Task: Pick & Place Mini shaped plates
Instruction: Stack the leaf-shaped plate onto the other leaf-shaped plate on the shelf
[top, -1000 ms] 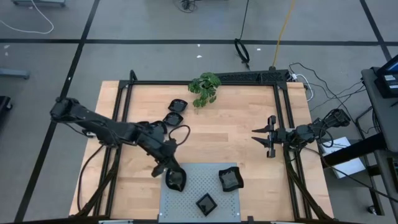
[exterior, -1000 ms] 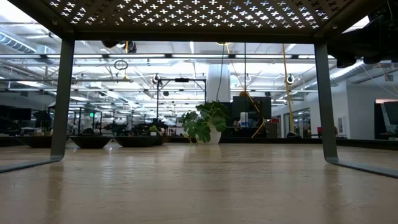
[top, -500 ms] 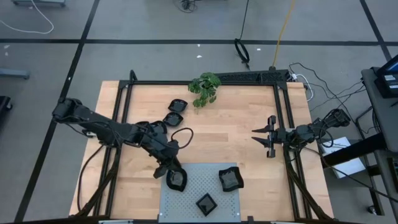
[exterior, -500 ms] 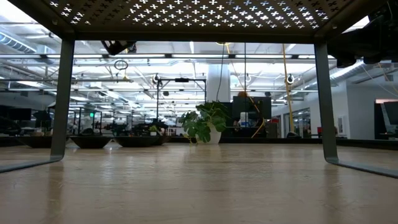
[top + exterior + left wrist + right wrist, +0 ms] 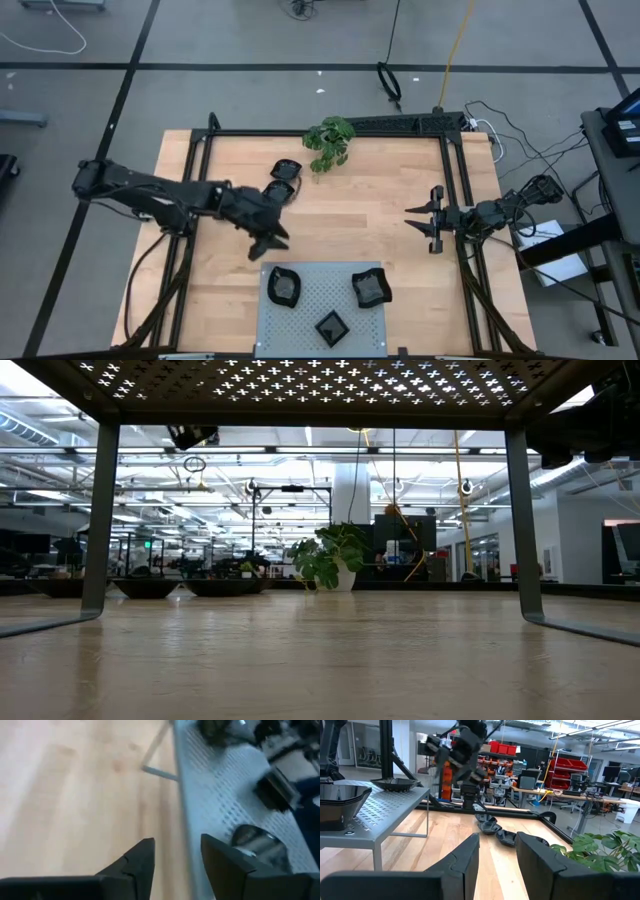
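Landmark: the grey perforated metal panel (image 5: 322,300), sitting at the near edge of the wooden table (image 5: 370,220), roughly centred.

Plates on the panel: three mini shaped plates up there. One rounded plate (image 5: 284,287) at the panel's left end, one squarish plate (image 5: 371,288) toward its right end, and a small square plate (image 5: 331,326) turned like a diamond near the panel's front edge, between the other two.

Plates off the panel: four more plates (image 5: 283,178) on the bare wood, well beyond the panel's far left corner, lying touching or just about, right next to the green plant (image 5: 330,142).

Left gripper: left gripper (image 5: 270,241) hangs over the wood just off the panel's far left corner, close to the rounded plate but not touching it. Fingers are a little apart with nothing between them; the left wrist view (image 5: 176,865) shows bare wood and the panel's edge through the gap.

Right gripper: right gripper (image 5: 423,222) is parked well off to the panel's right, further back over the table, pointing in toward the middle. Fingers spread a bit, empty. From its own wrist view (image 5: 496,860) you can see the panel standing on legs with a plate on top.

Low view: looks out from under the panel; the plant (image 5: 330,555) is straight ahead.
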